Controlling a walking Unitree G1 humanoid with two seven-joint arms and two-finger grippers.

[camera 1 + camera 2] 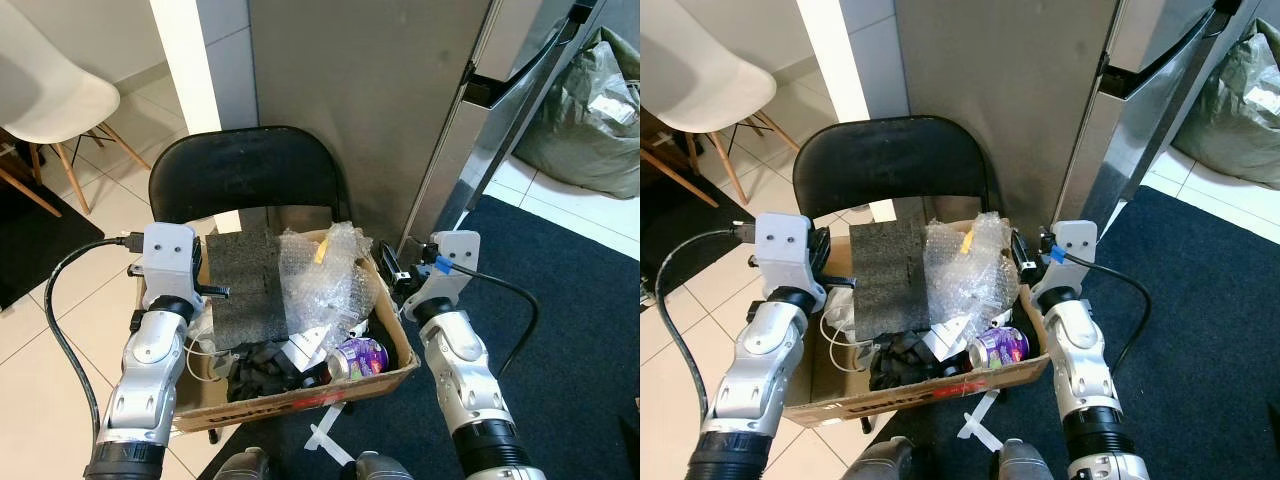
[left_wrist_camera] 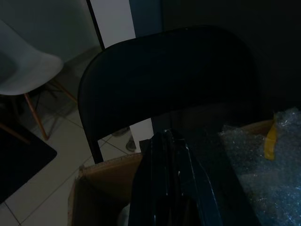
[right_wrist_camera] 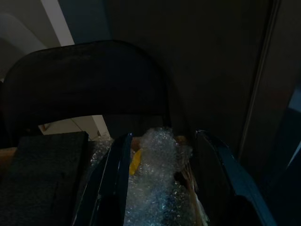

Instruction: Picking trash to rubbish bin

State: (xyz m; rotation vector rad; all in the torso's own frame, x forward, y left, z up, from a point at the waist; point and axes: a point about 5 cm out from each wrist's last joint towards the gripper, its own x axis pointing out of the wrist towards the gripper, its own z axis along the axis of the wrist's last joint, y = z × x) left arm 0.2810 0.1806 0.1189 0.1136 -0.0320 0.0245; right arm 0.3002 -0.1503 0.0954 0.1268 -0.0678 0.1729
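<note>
1. Black folding chair point(image 1: 250, 170) against a grey wall, carrying an open cardboard box point(image 1: 300, 398) of trash on its seat.
2. Inside the box: dark foam sheet point(image 1: 240, 285) toward the back left corner, crumpled bubble wrap point(image 1: 325, 275) with a yellow scrap point(image 1: 320, 250) toward the back right, purple can point(image 1: 358, 357) at the front right corner, black and white scraps along the front edge.
3. Left gripper point(image 2: 167, 181) held at the box's left edge, beside the foam sheet; fingers pressed together, holding nothing.
4. Right gripper point(image 3: 162, 181) at the box's right edge, fingers spread wide to the right of the bubble wrap, not yet closed on it.
5. Rubbish bin itself not identifiable; green sack point(image 1: 590, 110) on the floor at far right, well apart.
6. Likely risks: slippery bubble wrap sliding out of a loose pinch; wrap dragging the yellow scrap or neighbouring trash over the rim; an arm nudging the box, which overhangs the seat's front edge, and tipping it.
</note>
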